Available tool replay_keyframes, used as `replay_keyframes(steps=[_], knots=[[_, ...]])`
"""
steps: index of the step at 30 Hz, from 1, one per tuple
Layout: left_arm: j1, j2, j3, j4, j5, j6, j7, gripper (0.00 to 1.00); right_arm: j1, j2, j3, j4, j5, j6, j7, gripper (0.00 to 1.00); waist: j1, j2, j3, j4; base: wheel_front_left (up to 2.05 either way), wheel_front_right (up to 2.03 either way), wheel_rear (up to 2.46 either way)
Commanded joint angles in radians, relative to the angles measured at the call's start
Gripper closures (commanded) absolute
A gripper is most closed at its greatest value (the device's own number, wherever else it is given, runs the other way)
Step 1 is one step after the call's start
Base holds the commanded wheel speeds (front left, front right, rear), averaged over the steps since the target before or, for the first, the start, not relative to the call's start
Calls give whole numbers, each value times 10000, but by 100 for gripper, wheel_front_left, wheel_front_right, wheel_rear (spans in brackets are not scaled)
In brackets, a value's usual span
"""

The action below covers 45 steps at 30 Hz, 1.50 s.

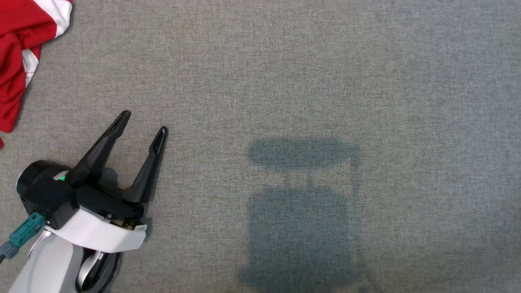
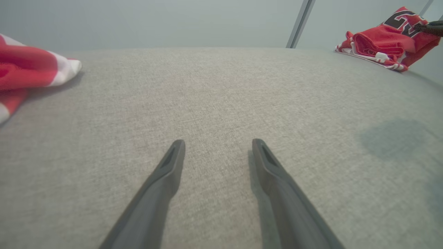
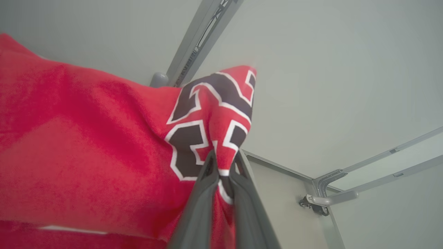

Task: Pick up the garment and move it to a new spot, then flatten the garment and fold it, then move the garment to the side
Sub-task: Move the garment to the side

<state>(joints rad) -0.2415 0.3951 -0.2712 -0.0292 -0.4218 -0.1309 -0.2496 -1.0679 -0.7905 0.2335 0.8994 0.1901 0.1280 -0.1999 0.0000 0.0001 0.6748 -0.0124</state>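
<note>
A red garment [image 3: 86, 145] with black, white-edged numerals is pinched between the two fingers of my right gripper [image 3: 224, 157], which is shut on a fold near the numerals. In the left wrist view the same garment [image 2: 384, 39] lies bunched at the far right edge of the grey surface, with a dark fingertip of the right gripper [image 2: 431, 27] at it. My left gripper [image 1: 143, 123] rests low over the grey surface at the lower left, open with nothing between its fingers [image 2: 218, 143].
Another red and white cloth [image 1: 20, 44] lies crumpled at the table's far left corner, left of my left gripper [image 2: 27, 69]. The grey fabric surface [image 1: 325, 81] carries my shadow [image 1: 301, 203]. Metal frame rails [image 3: 193, 45] and a pale wall stand behind.
</note>
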Motion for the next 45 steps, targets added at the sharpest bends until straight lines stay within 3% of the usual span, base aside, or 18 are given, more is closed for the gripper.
replay_keyframes(steps=[1,12,13,14,15,20,25,32,40,45], knots=[[-121,15,89,529,30,46,249,0,122,-288,-209,145,-466,27,84,100,0,-1,52,2,0,0,0],[-196,112,40,527,-22,59,245,0,-240,998,-2686,1245,-3660,27,99,100,0,-1,38,90,0,0,0],[-207,107,25,522,-18,68,243,0,-233,1062,-2927,1269,-3929,27,138,78,0,-1,29,111,0,0,0],[-216,103,12,516,-11,78,241,0,-229,1129,-3190,1293,-4162,27,202,49,0,-1,16,132,0,0,0],[-224,98,8,507,-1,98,233,0,-229,1181,-3514,1294,-4380,27,260,0,0,-1,5,153,0,0,0],[-214,28,90,473,-2,198,118,0,43,1593,-4845,1128,-5389,27,188,0,0,-1,-242,258,0,0,0],[-143,-140,345,245,23,604,27,0,443,2005,-6063,873,-6201,27,83,0,0,-1,-672,331,0,0,0],[132,-358,481,-498,27,1020,1,0,1021,2501,-7212,501,-6637,27,-247,0,0,-1,-1288,467,0,0,0],[521,-687,532,-977,-271,1371,55,0,1933,3020,-7988,-543,-6391,27,-581,0,0,-1,-2320,790,0,0,0],[739,-910,564,-738,-548,1381,15,0,3001,3629,-7620,-2100,-5267,27,-613,0,0,-1,-3140,949,0,0,0]])
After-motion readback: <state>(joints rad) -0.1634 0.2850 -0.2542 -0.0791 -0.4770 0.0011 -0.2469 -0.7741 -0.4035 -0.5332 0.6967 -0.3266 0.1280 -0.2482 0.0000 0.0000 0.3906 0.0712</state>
